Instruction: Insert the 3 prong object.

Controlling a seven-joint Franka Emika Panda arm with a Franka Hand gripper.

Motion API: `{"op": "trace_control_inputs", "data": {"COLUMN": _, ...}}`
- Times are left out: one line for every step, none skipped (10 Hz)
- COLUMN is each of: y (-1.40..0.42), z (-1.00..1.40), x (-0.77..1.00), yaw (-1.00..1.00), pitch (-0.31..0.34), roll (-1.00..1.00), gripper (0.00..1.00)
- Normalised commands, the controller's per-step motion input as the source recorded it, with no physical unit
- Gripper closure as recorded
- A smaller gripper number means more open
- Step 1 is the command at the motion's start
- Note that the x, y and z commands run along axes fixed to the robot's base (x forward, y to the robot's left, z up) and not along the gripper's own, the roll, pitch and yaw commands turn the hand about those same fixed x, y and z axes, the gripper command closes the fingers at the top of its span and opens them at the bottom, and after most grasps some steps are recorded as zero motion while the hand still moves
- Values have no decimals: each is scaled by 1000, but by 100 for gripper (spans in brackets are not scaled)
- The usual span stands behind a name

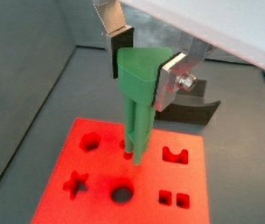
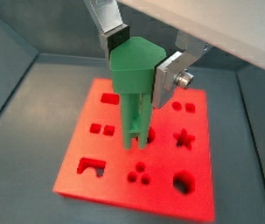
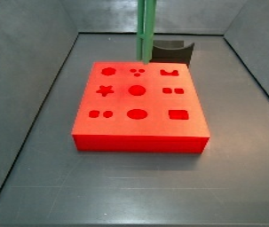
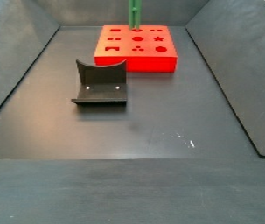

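My gripper [image 1: 144, 66] is shut on the wide head of the green 3 prong object [image 1: 135, 105], which hangs upright with its rods pointing down; both wrist views show this, with the gripper [image 2: 138, 61] around the object's head [image 2: 135, 79]. The rod tips are over the red block [image 1: 100, 171], near its small holes [image 2: 138, 176]. I cannot tell whether the tips touch the block. In both side views only the green peg shows [image 3: 146, 27] [image 4: 134, 12], above the far part of the red block [image 3: 137, 129] [image 4: 141, 60]; the gripper is out of frame there.
The dark fixture [image 4: 100, 85] stands on the grey floor beside the red block and also shows behind the block [image 3: 172, 50] [image 1: 200, 109]. The block's top has several cut-outs, among them a star [image 3: 103, 90] and a round hole [image 3: 137, 90]. Grey walls enclose the floor.
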Motion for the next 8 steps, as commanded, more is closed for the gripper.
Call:
{"op": "trace_control_inputs", "data": {"y": 374, "z": -146, "x": 200, "yaw": -594, "pitch": 163, "roll": 71, "gripper": 100}}
{"op": "trace_control_inputs", "data": {"y": 294, "z": -111, "x": 169, "yaw": -660, "pitch": 150, "roll": 101, "gripper": 100}}
{"op": "trace_control_inputs", "data": {"y": 183, "z": -189, "x": 51, "yaw": -806, "pitch": 63, "roll": 53, "gripper": 100}}
{"op": "trace_control_inputs", "data": {"y": 106, "z": -231, "x": 6, "yaw": -909, "pitch": 0, "roll": 23, "gripper": 100}}
{"op": "trace_control_inputs", "data": {"y": 54, "z": -257, "x": 0, "yaw": -969, "pitch": 0, "roll": 7, "gripper": 100}}
{"op": "trace_control_inputs", "data": {"y": 109, "z": -211, "x": 0, "yaw": -831, "pitch": -33, "roll": 0, "gripper": 100}}
{"op": "trace_control_inputs", "data": {"y": 91, "z": -140, "x": 54, "yaw": -643, "pitch": -66, "roll": -37, "gripper": 100}}
{"op": "trace_control_inputs", "data": {"y": 106, "z": -146, "x": 111, "yaw": -411, "pitch": -97, "roll": -120, "gripper": 100}}
